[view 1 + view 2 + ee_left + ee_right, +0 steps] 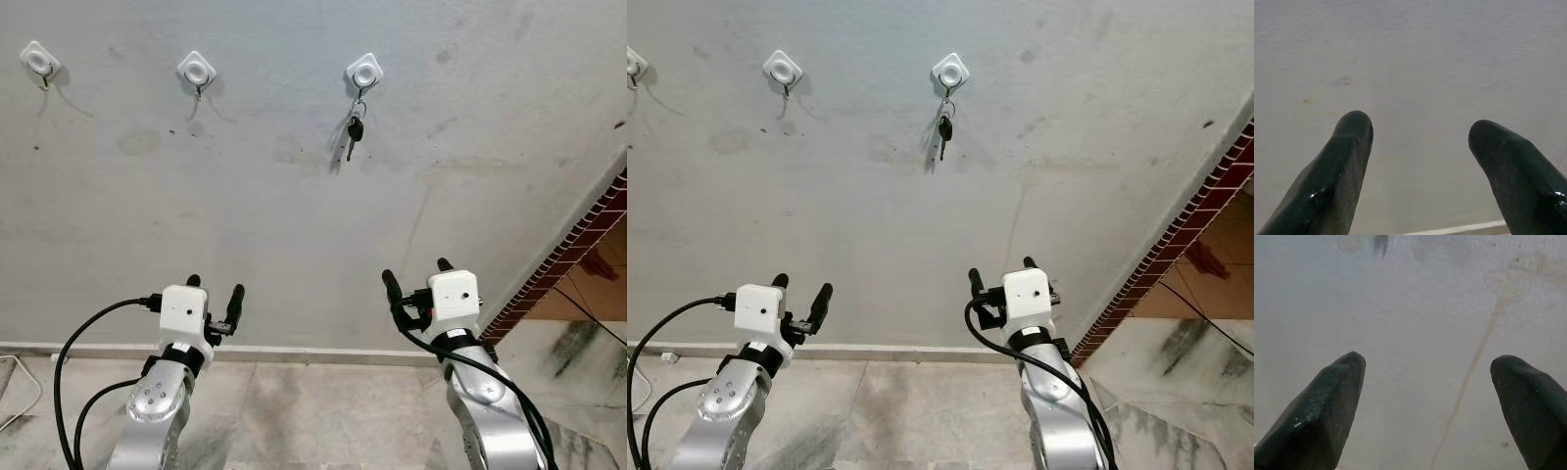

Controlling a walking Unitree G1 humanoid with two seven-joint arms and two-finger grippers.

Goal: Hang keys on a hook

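High on the grey wall [294, 215] in the left eye view, three white hooks are sitting in a row: a left hook [40, 61], a middle hook [197, 70] and a right hook [363, 71]. The keys [354, 130] are hanging from the right hook on a ring, dangling flat against the wall with a dark-headed key lowest. Below them, both silver arms are reaching up toward the wall. The left hand [214, 291] is pointing upward with its two black fingers spread and nothing between them. The right hand [418, 275] is doing the same, fingers parted and empty, well below the keys. A brick edge [558, 259] is running diagonally at the right, and the marble floor [313, 411] is lying underneath.

Across the right eye view, the same keys [943, 127] are hanging from the same hook [950, 70].

Along the left wrist view, two black fingertips [1347, 161] are standing apart, facing bare wall.

Along the right wrist view, the fingertips [1332, 401] are likewise spread wide, with a dark blurred shape that may be the keys [1381, 243] showing far ahead on the wall.
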